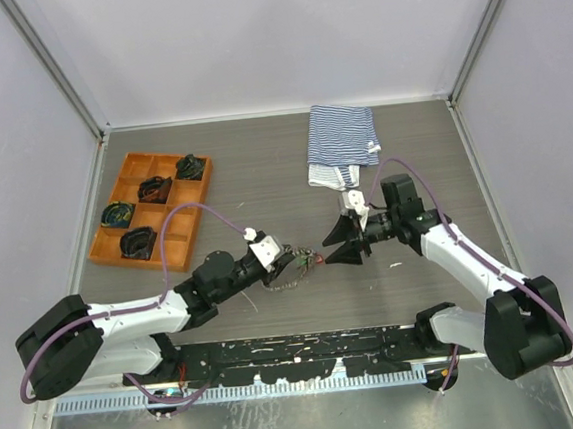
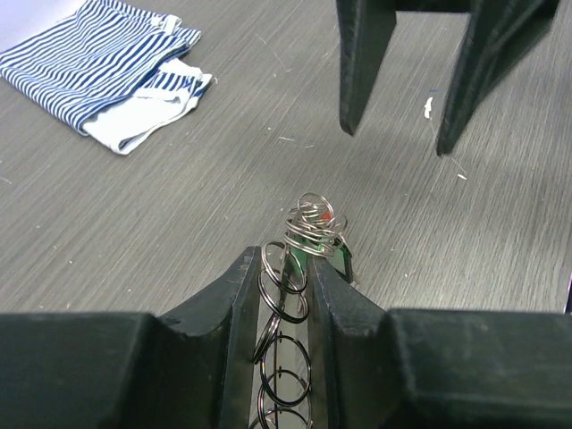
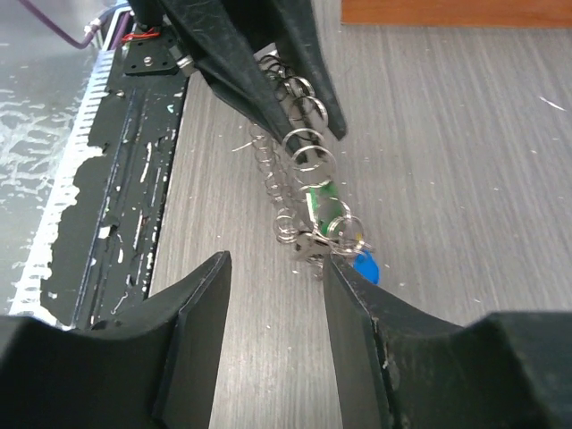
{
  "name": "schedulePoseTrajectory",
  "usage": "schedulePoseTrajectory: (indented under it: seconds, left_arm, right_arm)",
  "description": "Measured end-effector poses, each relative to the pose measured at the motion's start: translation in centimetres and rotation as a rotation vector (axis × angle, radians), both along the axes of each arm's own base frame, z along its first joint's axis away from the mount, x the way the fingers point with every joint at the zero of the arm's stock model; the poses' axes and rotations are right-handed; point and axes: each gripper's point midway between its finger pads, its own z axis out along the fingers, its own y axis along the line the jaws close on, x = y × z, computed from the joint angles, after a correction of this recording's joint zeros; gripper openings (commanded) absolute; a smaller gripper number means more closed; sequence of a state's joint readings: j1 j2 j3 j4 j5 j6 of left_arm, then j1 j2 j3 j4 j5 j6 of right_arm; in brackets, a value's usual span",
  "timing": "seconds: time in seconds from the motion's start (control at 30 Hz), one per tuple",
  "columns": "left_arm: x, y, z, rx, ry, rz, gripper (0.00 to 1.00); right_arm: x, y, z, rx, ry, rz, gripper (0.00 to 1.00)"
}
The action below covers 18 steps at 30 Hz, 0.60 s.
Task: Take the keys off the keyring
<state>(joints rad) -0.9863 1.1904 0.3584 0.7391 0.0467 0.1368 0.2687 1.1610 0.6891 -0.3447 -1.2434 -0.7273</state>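
**Keys Yet to Leave the Ring as Two Claws Meet at Mid-Table**

On the grey table (image 1: 263, 176), an orange tray (image 1: 111, 205) of dark bundles (image 1: 154, 189) sits at the far left. A striped cloth (image 1: 341, 144) lies at the far centre, and both are well apart from the work. Near the front edge the two arms face each other.

The left gripper (image 2: 286, 268) is closed narrowly on the keyring (image 2: 284, 304). It pinches the linked chain of rings between its jaws so that the end of the chain juts out over the tabletop.

The right gripper (image 3: 273, 295) stands with its jaws well apart, pointed at that end and holding nothing. The cluster sits just beside the tip of one finger, and contact cannot be judged.

The keys (image 3: 323, 201) hang bunched on the small ring at the chain's tip. A green head, a blue head and a glint of red show there.

No key is seen lying free on the table. By this reading the job is at its opening stage: the ring is steadied and presented, and every visible key remains to be worked off.
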Motion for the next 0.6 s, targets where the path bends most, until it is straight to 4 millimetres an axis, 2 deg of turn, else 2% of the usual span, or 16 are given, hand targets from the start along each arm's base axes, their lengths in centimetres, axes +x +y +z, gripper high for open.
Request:
schedulePoseTrajectory:
  seconds: [0.17,0.6]
  left_arm:
    - [0.2,0.1,-0.3,0.006,0.034,0.022,0.0]
    - [0.7,0.1,-0.5,0.01,0.132,0.077,0.0]
  right_arm:
    - [-0.8,1.4,-0.7,0.007,-0.012,0.015,0.49]
    - [0.1,3.3,-1.3,0.017,-0.091,-0.032,0.47]
